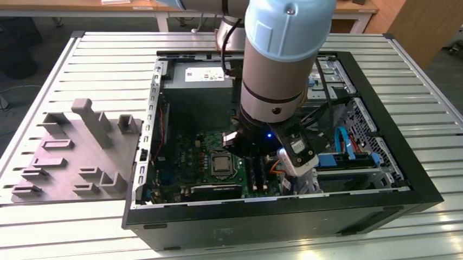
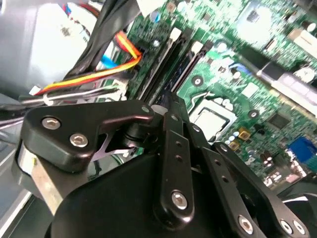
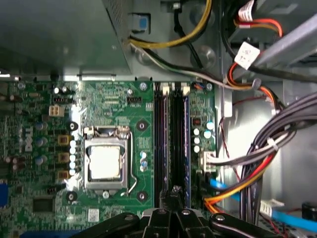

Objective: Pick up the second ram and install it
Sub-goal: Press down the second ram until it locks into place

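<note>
A: Exterior view: open black metal computer case (image 1: 405, 189) lying flat on a ribbed metal counter (image 1: 108, 59), with a grey moulded plastic tray (image 1: 69, 157) at the exterior view's left. The glossy pale-blue and silver arm (image 1: 278, 65) reaches straight down into the case.

B: Pincer?

A: The pincer (image 3: 174, 194) is matte black with bolted link bars, low over the green motherboard (image 3: 124, 99). Its tips sit at the end of the long black memory slots (image 3: 171, 134). They are pinched together, not spread.

B: Second ram?

A: Probably the bluish strip (image 3: 186, 144) standing on edge in the outer slot, just beside the tips in the first wrist view. It is thin and dark, so this is hedged.

B: View differences?

A: The first wrist view gives the square silver processor socket (image 3: 105, 161) and bundled red, yellow and orange wires (image 3: 247, 183). The second wrist view shows the pincer linkage (image 2: 168, 163) close up, with slots (image 2: 171, 59) beyond. The exterior view alone gives the tray and counter.
</note>
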Motion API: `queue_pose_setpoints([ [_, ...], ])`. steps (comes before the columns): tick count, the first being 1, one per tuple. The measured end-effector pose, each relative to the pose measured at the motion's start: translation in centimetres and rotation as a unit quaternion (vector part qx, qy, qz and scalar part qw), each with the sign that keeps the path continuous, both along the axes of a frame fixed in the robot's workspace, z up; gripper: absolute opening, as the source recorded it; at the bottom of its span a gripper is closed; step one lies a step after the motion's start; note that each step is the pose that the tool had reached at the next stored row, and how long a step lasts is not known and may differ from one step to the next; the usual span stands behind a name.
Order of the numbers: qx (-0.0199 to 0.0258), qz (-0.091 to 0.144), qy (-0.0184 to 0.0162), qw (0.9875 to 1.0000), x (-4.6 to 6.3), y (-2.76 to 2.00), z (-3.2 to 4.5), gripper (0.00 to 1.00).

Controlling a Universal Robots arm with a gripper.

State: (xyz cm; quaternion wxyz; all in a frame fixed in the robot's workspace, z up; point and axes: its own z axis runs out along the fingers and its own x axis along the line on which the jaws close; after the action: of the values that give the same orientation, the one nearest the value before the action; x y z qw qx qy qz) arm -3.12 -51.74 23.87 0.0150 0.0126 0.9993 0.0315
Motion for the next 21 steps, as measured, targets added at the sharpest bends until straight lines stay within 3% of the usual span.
queue_pose_setpoints([
  [6, 0.0001, 0.0, 0.0, 1.0, 0.0, 1.94, -0.05, 0.11],
  [10, 0.0001, 0.0, 0.0, 1.0, 0.0, 2.86, -0.07, 0.11],
  [21, 0.0001, 0.0, 0.0, 1.0, 0.0, 2.97, 0.32, 0.11],
])
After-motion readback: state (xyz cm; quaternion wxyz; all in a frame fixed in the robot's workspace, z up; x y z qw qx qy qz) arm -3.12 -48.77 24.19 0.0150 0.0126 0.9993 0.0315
